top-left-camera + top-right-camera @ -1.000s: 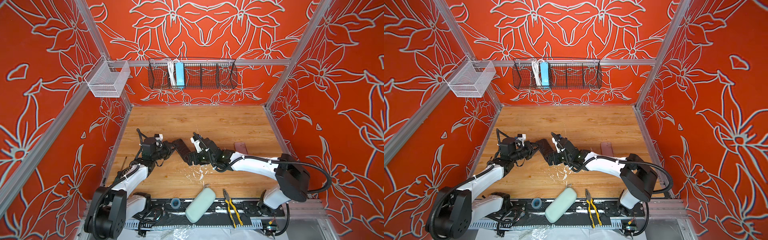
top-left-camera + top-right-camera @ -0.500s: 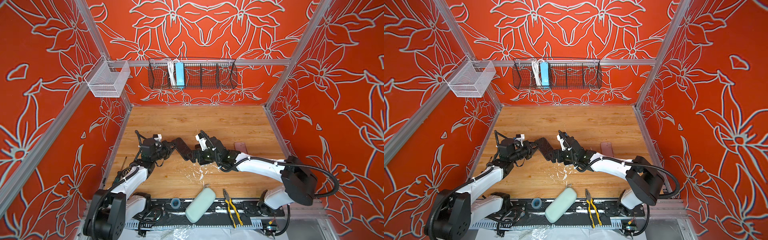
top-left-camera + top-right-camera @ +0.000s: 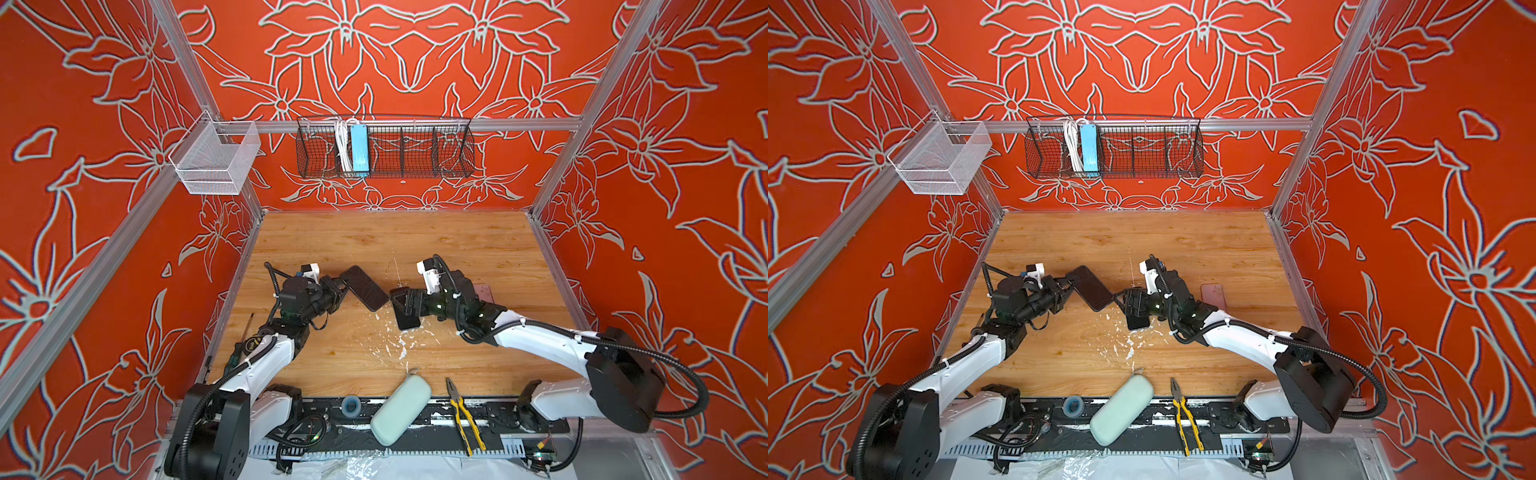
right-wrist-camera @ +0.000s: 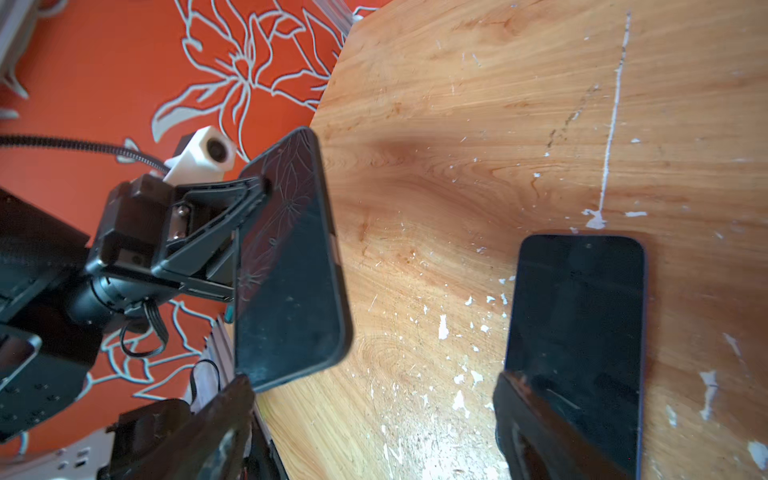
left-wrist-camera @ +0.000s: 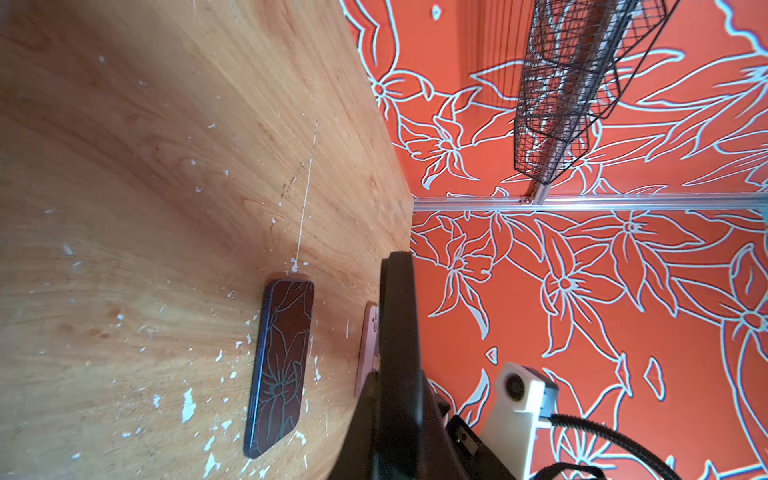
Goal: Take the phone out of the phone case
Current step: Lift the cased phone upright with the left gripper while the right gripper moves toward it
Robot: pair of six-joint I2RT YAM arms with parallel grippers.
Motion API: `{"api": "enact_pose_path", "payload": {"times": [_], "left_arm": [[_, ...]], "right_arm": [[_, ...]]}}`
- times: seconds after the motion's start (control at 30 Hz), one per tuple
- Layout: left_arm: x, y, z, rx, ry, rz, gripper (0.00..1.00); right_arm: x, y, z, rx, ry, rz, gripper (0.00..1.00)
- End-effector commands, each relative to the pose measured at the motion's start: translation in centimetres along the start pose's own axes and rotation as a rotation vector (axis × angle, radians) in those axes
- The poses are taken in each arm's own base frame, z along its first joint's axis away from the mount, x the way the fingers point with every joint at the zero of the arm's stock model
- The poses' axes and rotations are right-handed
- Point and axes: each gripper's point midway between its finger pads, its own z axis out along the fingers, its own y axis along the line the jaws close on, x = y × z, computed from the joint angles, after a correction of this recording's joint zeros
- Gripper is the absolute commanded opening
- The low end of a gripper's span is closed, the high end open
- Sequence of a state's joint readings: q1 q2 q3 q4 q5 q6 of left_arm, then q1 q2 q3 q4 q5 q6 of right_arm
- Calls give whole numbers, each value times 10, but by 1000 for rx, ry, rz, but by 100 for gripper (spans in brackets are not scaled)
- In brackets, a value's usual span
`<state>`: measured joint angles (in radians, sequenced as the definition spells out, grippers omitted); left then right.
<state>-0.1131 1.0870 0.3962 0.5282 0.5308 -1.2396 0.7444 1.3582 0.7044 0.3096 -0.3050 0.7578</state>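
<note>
Mid-bench, the left pincer (image 3: 340, 286) is clamped tight on one end of a phone in a black case (image 3: 365, 289) and holds it tilted above the wooden bench (image 3: 374, 237). Seen from the right wrist camera, its dark screen mirrors the flowered wall.

Another phone (image 3: 406, 321) lies flat on the bench, dark screen up. The held phone, still in its case, is just to the left of it, with a strip of bare wood between the two.

The right pincer (image 3: 400, 300) hangs spread wide over one end of the phone on the bench and grips nothing. In the right wrist view one finger (image 4: 536, 419) overlaps the end of the phone. Whether it touches the glass cannot be told.

From the left wrist camera the phone (image 5: 282, 365) on the bench shows a blue rim and mirrors the flowered wall, with white flecks scattered on the wood around it.

A pink slab (image 3: 484, 291), phone or case unclear, lies flat behind the right arm. A pale green pouch (image 3: 401, 415) and yellow-handled pliers (image 3: 463, 411) rest at the front edge. A wire basket (image 3: 415, 151) on the back wall holds a blue power strip (image 3: 359, 149).
</note>
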Motion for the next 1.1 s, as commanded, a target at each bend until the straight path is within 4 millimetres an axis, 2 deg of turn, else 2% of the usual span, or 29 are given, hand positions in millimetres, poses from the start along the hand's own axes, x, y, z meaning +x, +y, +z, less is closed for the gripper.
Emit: {"api": "enact_pose_path", "payload": {"times": [0.0, 0.53, 0.73, 1.07], "left_arm": [[-8, -43, -4, 149, -53, 36, 0], [-15, -88, -7, 295, -206, 107, 0], [-16, -94, -4, 320, -224, 110, 0], [-6, -106, 3, 361, -210, 143, 0]], "right_arm": [[-5, 14, -6, -87, -12, 48, 92], [-15, 36, -8, -251, -33, 120, 90], [-20, 48, -9, -330, -41, 116, 84], [-24, 59, -11, -372, -40, 94, 84]]}}
